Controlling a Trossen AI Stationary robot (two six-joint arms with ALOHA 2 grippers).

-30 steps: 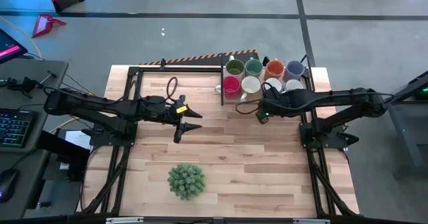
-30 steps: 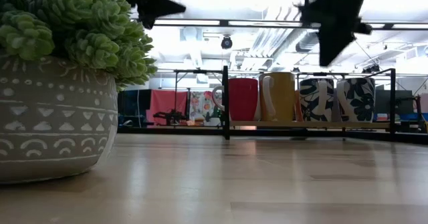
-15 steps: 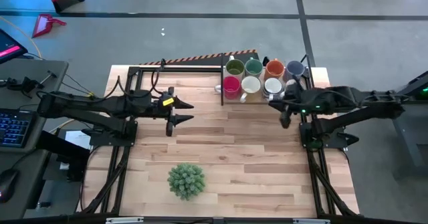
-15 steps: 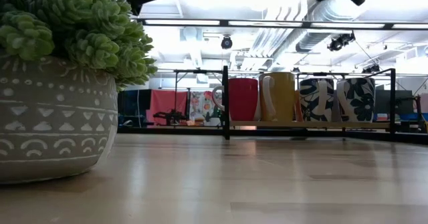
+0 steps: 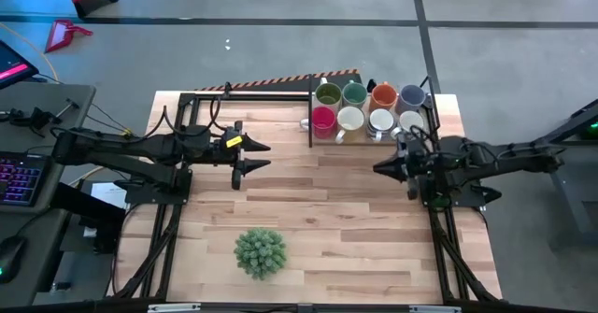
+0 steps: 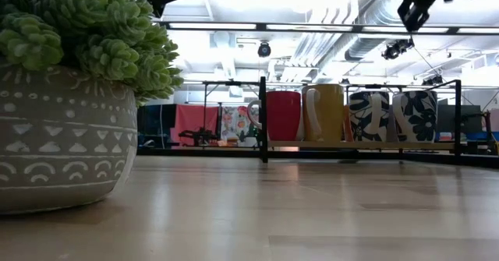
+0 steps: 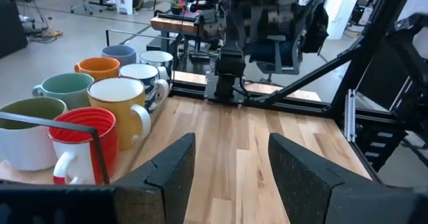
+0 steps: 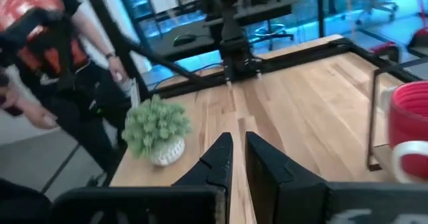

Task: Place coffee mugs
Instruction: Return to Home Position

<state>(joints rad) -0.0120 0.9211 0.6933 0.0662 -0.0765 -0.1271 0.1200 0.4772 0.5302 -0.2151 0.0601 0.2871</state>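
Several coffee mugs (image 5: pixel 350 119) stand upright in two rows inside a black wire rack (image 5: pixel 310 107) at the table's far side; the red mug (image 7: pixel 80 144) and a yellow-sided one (image 7: pixel 124 110) are nearest in the left wrist view. My left gripper (image 5: pixel 257 156) hovers open over the table's left-middle, pointing level toward the right. My right gripper (image 5: pixel 381 168) hovers shut near the right edge, just on the near side of the rack, pointing left. Neither touches a mug.
A spiky green potted plant (image 5: pixel 260 252) stands near the front edge, large at the left of the low view (image 6: pixel 70 97). A person (image 8: pixel 47 57) stands beyond the table's front edge. Bare wood (image 5: pixel 327 201) lies between the grippers.
My right gripper has drawn back from beside the rack toward the table's right edge and has tipped up from pointing down to nearly level, staying shut. My left gripper has pulled back a little toward the left edge and risen slightly, then held still.
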